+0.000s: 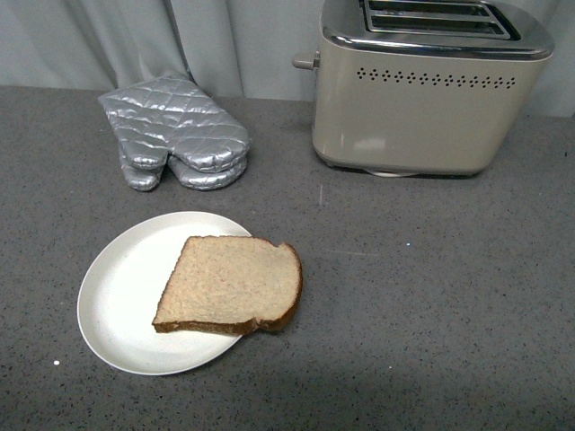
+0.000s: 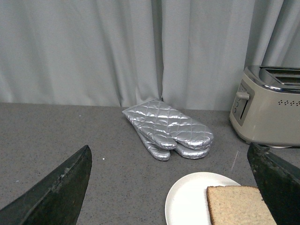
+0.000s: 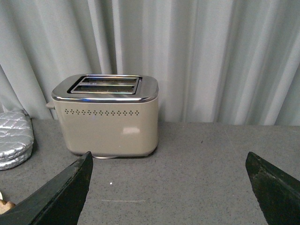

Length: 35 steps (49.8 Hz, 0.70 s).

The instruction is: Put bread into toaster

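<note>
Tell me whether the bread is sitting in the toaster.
No, the bread lies flat on the white plate, well apart from the toaster.

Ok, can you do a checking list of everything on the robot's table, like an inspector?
Surface: grey speckled counter, bare apart from the things listed below.
Job's things: bread lies flat on a white plate, with its crust end hanging over the rim; toaster stands upright at the back right, no bread in its slots.
Clutter: silver oven mitts, stacked, behind the plate.
Claws: left claw open, holding nothing; right claw open, holding nothing.
Cables: nothing seen.
Surroundings: pale grey curtain behind the counter.
</note>
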Tool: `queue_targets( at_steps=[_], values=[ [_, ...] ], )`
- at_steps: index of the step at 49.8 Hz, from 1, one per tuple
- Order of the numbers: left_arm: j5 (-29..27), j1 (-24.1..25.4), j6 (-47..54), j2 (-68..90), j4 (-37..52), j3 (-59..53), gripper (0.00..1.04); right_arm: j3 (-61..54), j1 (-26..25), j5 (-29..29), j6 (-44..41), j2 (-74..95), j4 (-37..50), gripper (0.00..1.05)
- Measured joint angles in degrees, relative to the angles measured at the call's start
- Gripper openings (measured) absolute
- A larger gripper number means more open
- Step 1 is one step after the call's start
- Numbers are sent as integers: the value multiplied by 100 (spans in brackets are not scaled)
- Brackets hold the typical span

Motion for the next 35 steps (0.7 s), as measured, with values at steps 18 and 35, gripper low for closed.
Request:
queue_targets(
  at_steps=[18,35],
  values=[
    [0,0,0,0,0,0,98,2,0,0,0,0,0,95],
    [-1130,-352,-678,636,-968,348,98,0,0,0,0,2,0,95]
  ],
)
